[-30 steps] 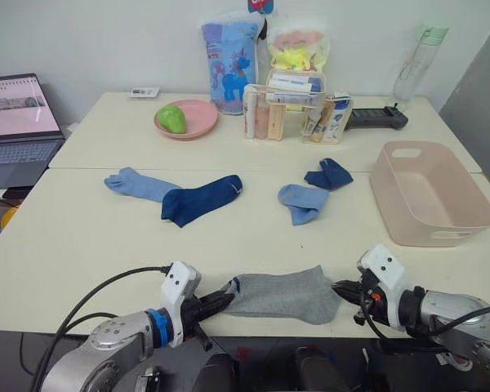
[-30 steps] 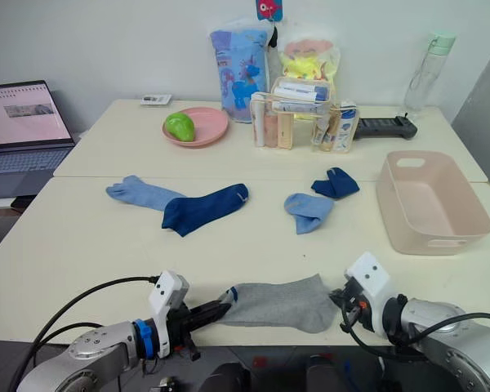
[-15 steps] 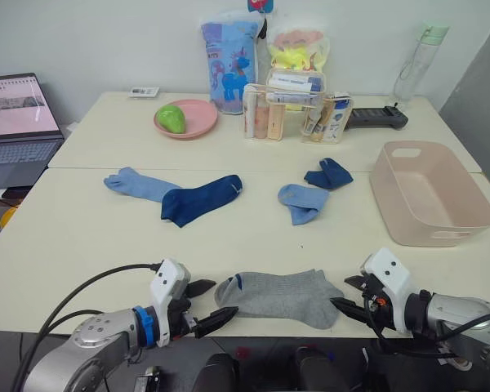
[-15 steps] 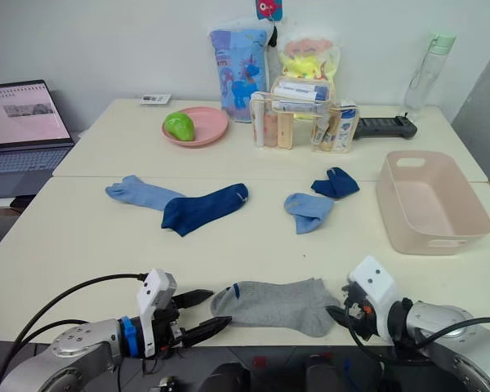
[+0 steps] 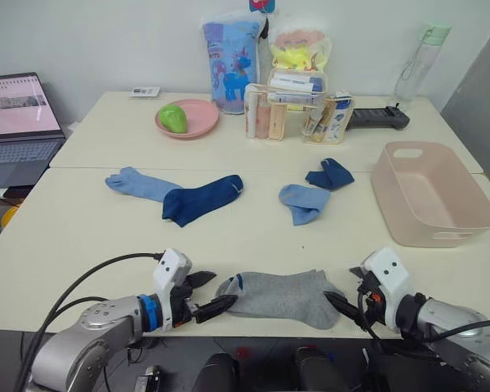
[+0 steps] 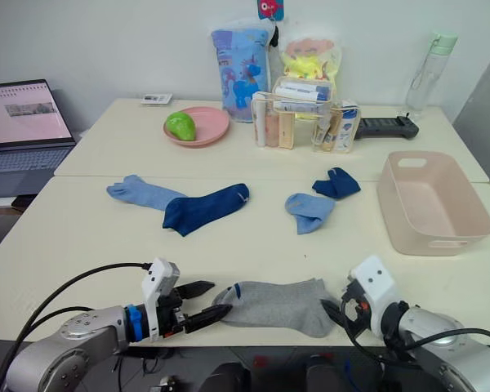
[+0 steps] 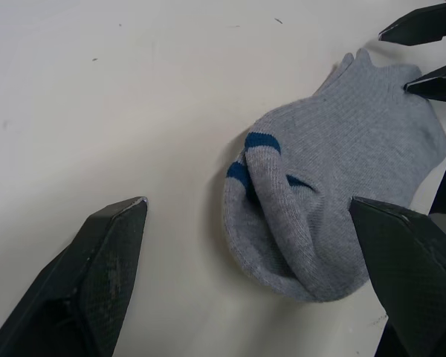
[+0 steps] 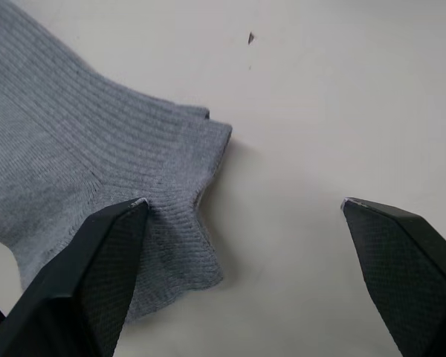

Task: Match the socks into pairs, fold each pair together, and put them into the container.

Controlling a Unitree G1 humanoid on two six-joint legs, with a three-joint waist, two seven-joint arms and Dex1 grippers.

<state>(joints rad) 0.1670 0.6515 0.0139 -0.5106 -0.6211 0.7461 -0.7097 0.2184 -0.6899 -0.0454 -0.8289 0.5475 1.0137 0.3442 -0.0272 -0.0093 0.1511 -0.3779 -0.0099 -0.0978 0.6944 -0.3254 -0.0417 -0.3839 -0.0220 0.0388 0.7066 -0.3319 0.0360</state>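
Grey socks: while both arms wait at its ends, the grey pair [image 5: 282,295] lies stacked flat at the near table edge, seemingly laid out for folding.
Left gripper [image 5: 206,294]: spread wide at the toe end, touching nothing; probably lined up to take that end.
Right gripper [image 5: 344,304]: fingers wide apart, one tip at the cuff edge, nothing held.
Other socks: a light blue sock [image 5: 140,184] and navy sock [image 5: 200,198] overlap mid-table on the left; a folded light blue sock [image 5: 302,201] and navy sock [image 5: 328,175] sit just beside each other on the right, unpaired.
Tub [image 5: 431,196]: empty, at the table's right side, well apart from the grey pair.
Table [image 5: 82,237]: back holds a pink plate [image 5: 187,119], bags, a bottle.
Hard to tell: whether the grey bundle is truly two socks; only doubled edges hint so.
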